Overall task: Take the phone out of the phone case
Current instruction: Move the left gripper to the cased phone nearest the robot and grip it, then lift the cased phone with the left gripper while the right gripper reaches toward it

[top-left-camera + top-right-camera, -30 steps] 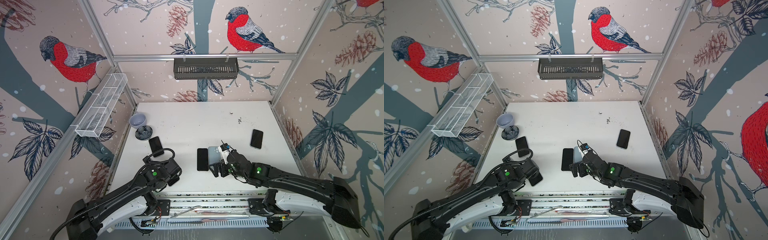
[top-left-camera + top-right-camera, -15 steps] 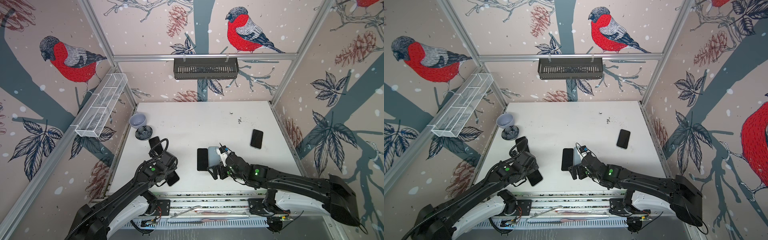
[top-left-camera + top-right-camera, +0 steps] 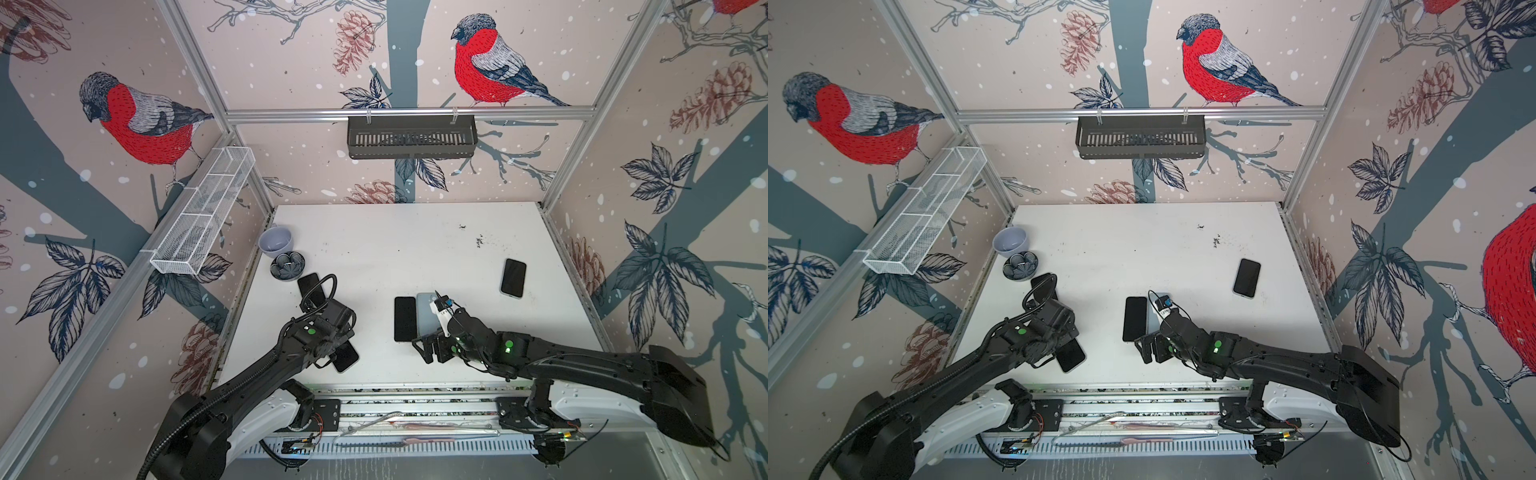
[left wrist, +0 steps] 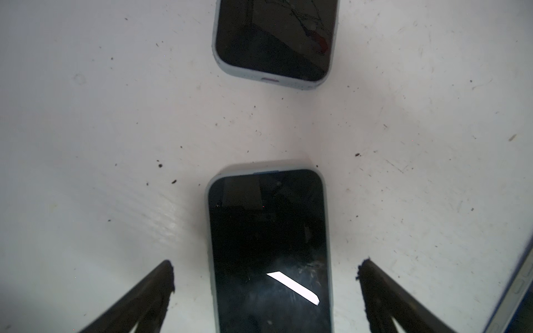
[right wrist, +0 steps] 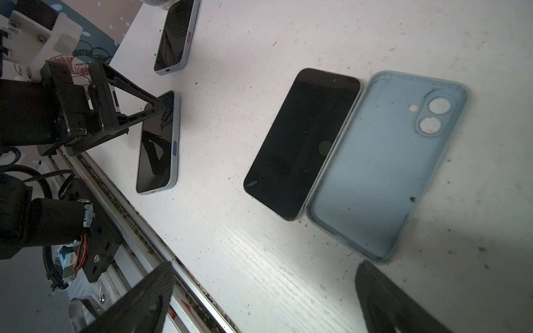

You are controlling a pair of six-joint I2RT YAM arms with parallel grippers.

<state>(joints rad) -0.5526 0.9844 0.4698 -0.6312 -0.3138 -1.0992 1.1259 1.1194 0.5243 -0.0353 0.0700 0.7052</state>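
While left hand (image 4: 265,269) gapes, cased phone (image 4: 268,230) lies below, between fingers (image 4: 161,284).

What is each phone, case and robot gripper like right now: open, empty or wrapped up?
Bare black phone: out of its case, flat, screen dark.
Light blue phone case: empty, inside up, beside that phone.
Front-left black phone: in a bluish case, screen up.
Far-left black phone: in its case.
Far-right black phone: in its case.
Left gripper: jaws open, over the front-left phone.
Right gripper: jaws open, empty.
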